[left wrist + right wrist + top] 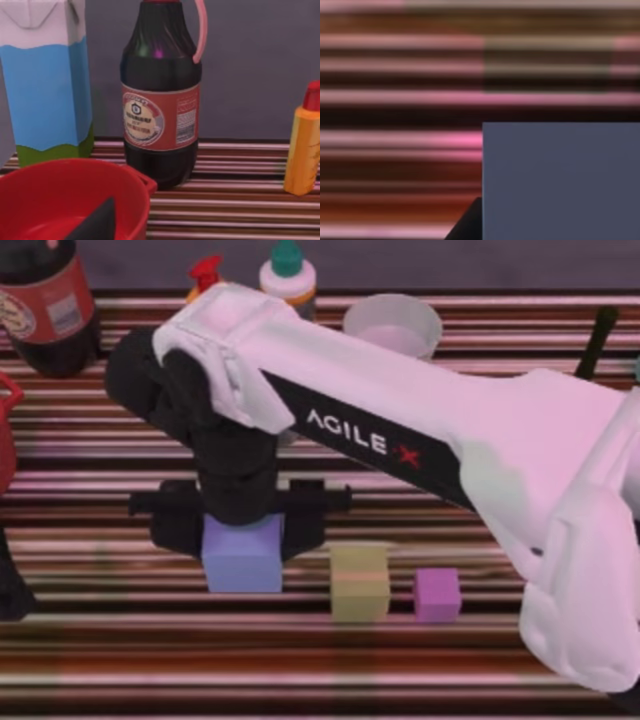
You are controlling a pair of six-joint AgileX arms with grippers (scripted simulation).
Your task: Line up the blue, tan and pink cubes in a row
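The periwinkle-blue cube [242, 555] is held left of centre above the striped table. My right gripper [242, 525] reaches across from the right and is shut on it, one black finger pressed against each side. In the right wrist view the blue cube [560, 180] fills the lower corner, with one fingertip [470, 222] against its edge. The tan cube [360, 583] stands just to its right. The small magenta-pink cube [437, 595] stands right of the tan one. My left gripper [8, 590] is parked at the table's left edge.
A dark sauce bottle [45, 300] [160, 100], a red pot [5, 430] [65, 200] and a blue-and-white carton [45, 80] stand at the back left. A red-capped orange bottle [205, 275] [305, 145], a green-capped bottle [288, 275] and a pale bowl [392, 325] line the back.
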